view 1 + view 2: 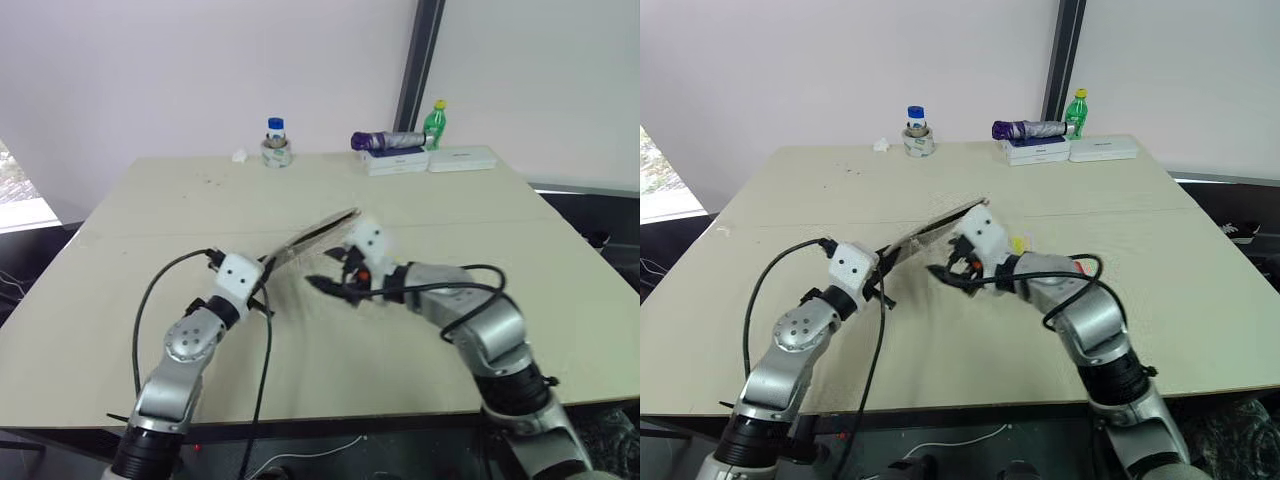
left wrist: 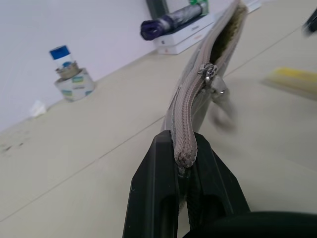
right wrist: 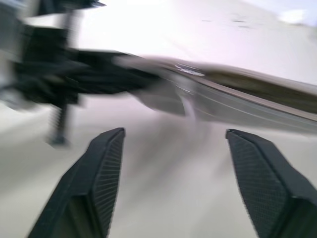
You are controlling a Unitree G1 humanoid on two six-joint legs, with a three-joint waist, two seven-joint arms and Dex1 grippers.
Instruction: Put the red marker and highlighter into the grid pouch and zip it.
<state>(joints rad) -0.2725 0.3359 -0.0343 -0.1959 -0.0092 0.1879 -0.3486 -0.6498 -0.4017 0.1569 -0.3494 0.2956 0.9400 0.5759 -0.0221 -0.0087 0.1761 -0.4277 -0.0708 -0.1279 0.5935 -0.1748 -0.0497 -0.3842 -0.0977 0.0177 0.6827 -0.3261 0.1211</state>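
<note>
Beige table [image 1: 420, 340] fills most of the head views. At its far edge sit flat white boxes [image 1: 430, 160], a folded purple umbrella [image 1: 388, 141] lying on one of them, a green bottle [image 1: 436, 122] just behind, and farther left a small blue-capped jar [image 1: 276, 143] standing in a roll of tape.

Grid pouch [image 1: 318, 234] is off the table near the middle, held up by one end, tilted with its far end higher. Zipper is partly open: closed near the held end, gaping past the slider; the inside is dark and what is in it cannot be told. Zipper pull [image 2: 214, 84] hangs beside the slider.

Left gripper [image 2: 185, 173] has its two black fingers clamped tight on the pouch's near end, at the closed zipper seam.

Right gripper [image 3: 178, 183] has jaws spread wide, nothing between them, pointed at the pouch's side, just beside it and apart from it.

Highlighter [image 2: 293, 80] lies flat on the table beyond the pouch, outside it, blurred. Red marker's position cannot be told.
</note>
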